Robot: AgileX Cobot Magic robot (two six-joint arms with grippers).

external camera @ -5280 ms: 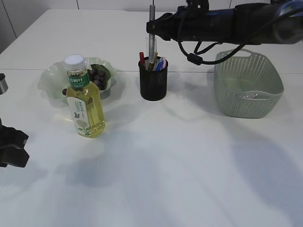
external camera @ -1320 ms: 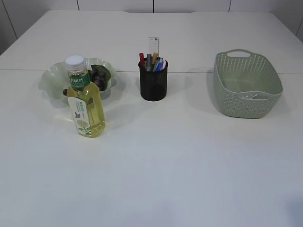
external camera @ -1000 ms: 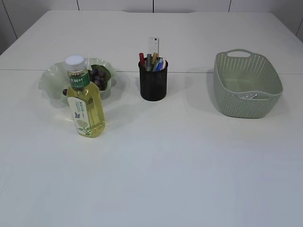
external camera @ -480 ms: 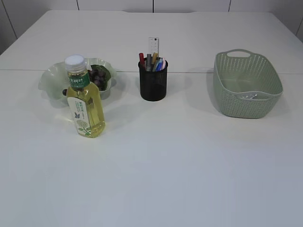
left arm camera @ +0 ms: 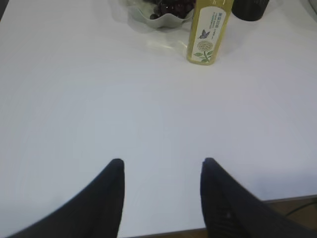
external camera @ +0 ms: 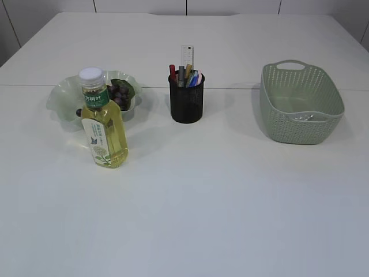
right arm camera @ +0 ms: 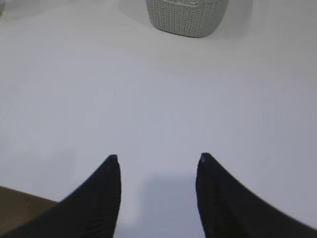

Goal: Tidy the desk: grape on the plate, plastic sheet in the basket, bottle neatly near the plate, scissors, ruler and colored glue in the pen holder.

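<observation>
- The left gripper (left arm camera: 161, 171) hangs well above the near edge of the bench (external camera: 230, 202), its two dark fingers spread apart with only bare bench top between them; it holds nothing.
- The right gripper (right arm camera: 157, 166) sits the same way at the near edge on its own side, fingers parted and empty, pointing towards the basket (right arm camera: 185, 15).
- Neither arm shows in the exterior view, so both seem pulled back to a rest pose.
- The bottle (external camera: 104, 121) stands upright just in front of the plate (external camera: 60, 98), close to its rim.
- The grape (external camera: 119, 93) lies on the plate.
- The pen holder (external camera: 186, 99) in the middle holds the ruler (external camera: 187, 56) and several coloured sticks; which are the scissors or the glue cannot be told.
- A clear sheet (external camera: 302, 117) appears to lie in the basket on the right.
- Judged from this layout, the tidying looks finished; the sound step is to keep both arms clear of the upright bottle.
</observation>
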